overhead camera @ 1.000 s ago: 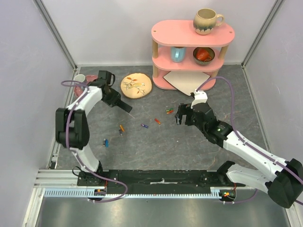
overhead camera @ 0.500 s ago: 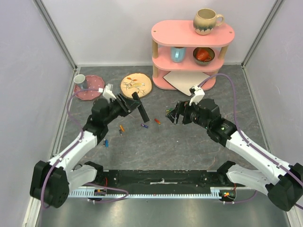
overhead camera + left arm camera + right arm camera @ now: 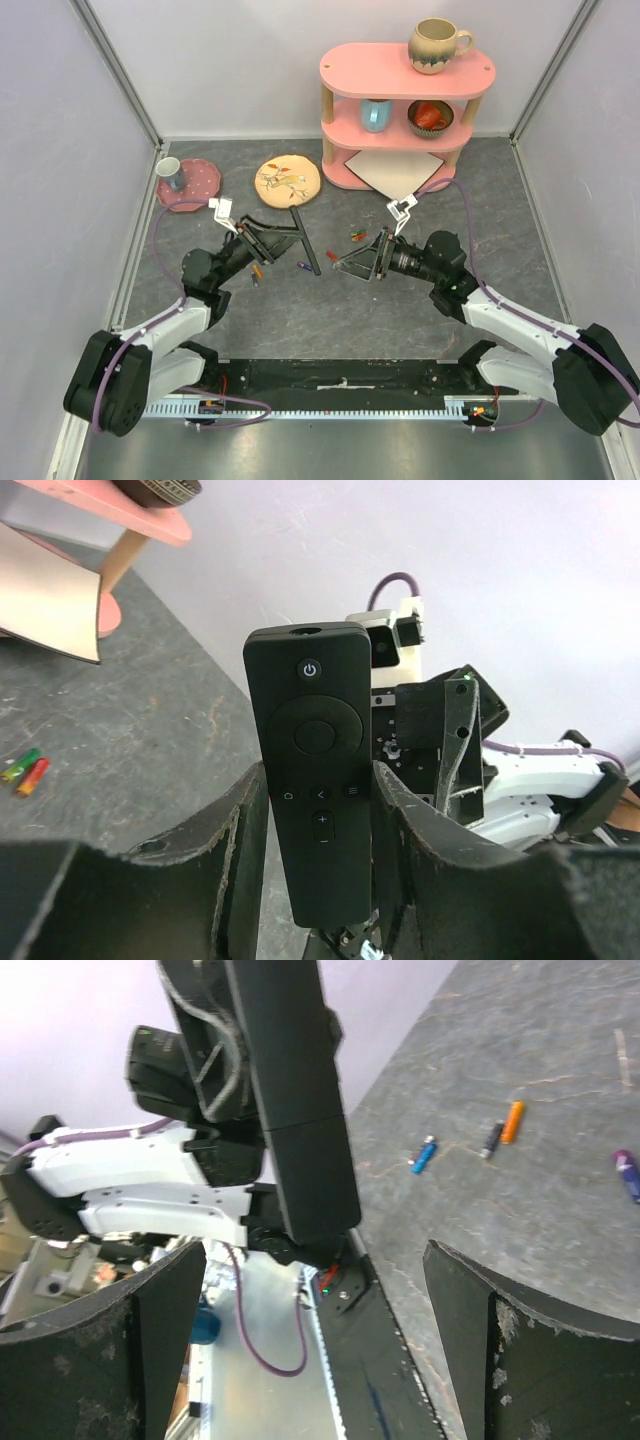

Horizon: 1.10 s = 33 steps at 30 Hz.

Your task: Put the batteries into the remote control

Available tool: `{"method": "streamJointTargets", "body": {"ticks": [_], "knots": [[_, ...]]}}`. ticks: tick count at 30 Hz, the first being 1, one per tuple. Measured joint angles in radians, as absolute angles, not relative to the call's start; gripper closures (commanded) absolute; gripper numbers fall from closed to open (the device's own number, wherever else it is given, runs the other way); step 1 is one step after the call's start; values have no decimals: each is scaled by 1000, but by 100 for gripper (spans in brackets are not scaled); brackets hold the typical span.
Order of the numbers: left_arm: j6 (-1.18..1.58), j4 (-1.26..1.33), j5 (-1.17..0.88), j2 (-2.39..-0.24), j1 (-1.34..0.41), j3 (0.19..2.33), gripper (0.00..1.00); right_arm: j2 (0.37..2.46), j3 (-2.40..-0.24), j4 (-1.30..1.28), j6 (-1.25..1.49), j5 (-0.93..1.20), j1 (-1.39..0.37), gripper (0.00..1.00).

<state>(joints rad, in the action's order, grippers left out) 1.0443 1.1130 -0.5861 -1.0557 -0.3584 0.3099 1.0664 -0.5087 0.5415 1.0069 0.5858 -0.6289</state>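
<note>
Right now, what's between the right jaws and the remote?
Nothing in the air: right wrist view shows the remote control unobstructed ahead of the right gripper. Top view shows one orange battery on the table under that gap.

Remote control before spread hand

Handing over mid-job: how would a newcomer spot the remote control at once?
From the pink three-tier shelf at the back, come forward to mid-table, where the left gripper grips a slim black plastic remote control. Unlike the tiny bright cylindrical batteries scattered beside it, it is long, flat, black and has buttons.
</note>
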Motion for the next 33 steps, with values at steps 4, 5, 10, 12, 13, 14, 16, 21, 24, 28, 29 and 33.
{"method": "streamJointTargets", "body": {"ticks": [4,5,10,12,13,14,16,21,24,28,29,33], "knots": [[1090,1217,-589,-1127,-381,302,98,1098,-472,723,1108,633,-634,2],[1097,1231,-591,-1142,-387,302,98,1099,-472,754,1116,638,-638,2],[1123,1264,-606,-1190,-414,302,98,1110,-498,777,1094,653,-669,3],[1132,1269,-612,-1199,-422,306,98,1117,-528,728,1051,649,-681,4],[1135,1269,-612,-1200,-424,308,98,1119,-541,702,1028,643,-685,4],[1138,1269,-613,-1201,-426,313,98,1119,-550,678,1007,638,-688,4],[1144,1277,-614,-1201,-430,321,98,1121,-562,631,967,623,-692,5],[1155,1290,-614,-1201,-439,331,98,1138,-571,548,900,593,-699,5],[1159,1290,-616,-1201,-448,331,98,1154,-571,525,881,586,-701,5],[1159,1290,-617,-1201,-463,331,98,1176,-571,541,887,592,-705,6],[1159,1290,-617,-1201,-467,331,98,1185,-571,561,895,599,-705,8],[1159,1290,-620,-1201,-477,335,98,1233,-571,662,953,632,-705,16]]}}
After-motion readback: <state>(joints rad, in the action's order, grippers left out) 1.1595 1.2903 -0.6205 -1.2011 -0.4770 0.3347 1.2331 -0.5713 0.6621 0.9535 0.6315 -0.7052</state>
